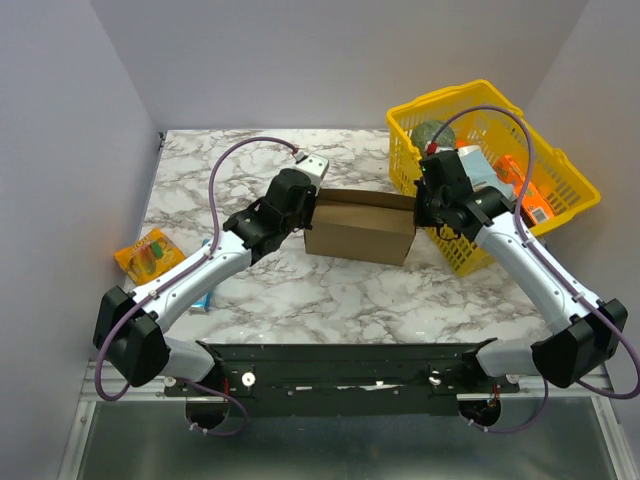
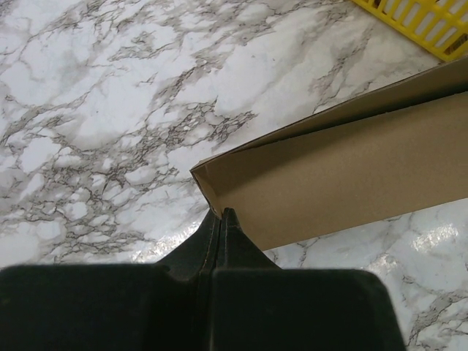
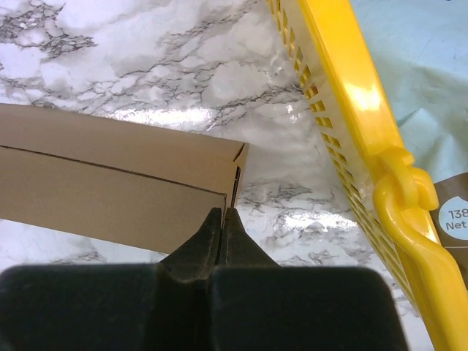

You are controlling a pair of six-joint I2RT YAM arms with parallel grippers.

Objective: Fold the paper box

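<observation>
Marble-patterned table [image 1: 300,300], enclosed by plain grey walls [image 1: 330,60] on 3 sides, forms the work area.

**Paper box.** The paper box [image 1: 358,232] stands on the table near its centre, directly between the 2 grippers. It is plain brown and unprinted, with a long side facing the arm bases. Its right end sits just beside the yellow basket [image 1: 560,215]; contact between them cannot be confirmed.

**Left gripper.** The left gripper [image 1: 308,208] is at the left end of the box. In the left wrist view, the jaws are pressed fully together and the tips meet the lower corner of the box end [image 2: 221,213]. No cardboard is visible between the jaws. Whether a thin edge is pinched cannot be told.

**Right gripper.** The right gripper [image 1: 420,208] is at the right end of the box, in the gap between box and basket. In the right wrist view, the jaws are likewise fully closed, with the tips [image 3: 221,212] at the lower corner of the box end. Nothing is visibly clamped. The straight open top edge of the box's near wall runs along the box in this view.

**Other items.**
- The basket sits at the far right of the table and holds several packaged goods.
- An orange packet [image 1: 148,252] lies at the left edge of the table, well apart from the box.
- A blue carton [image 1: 204,299] lies largely hidden under the left arm.
</observation>
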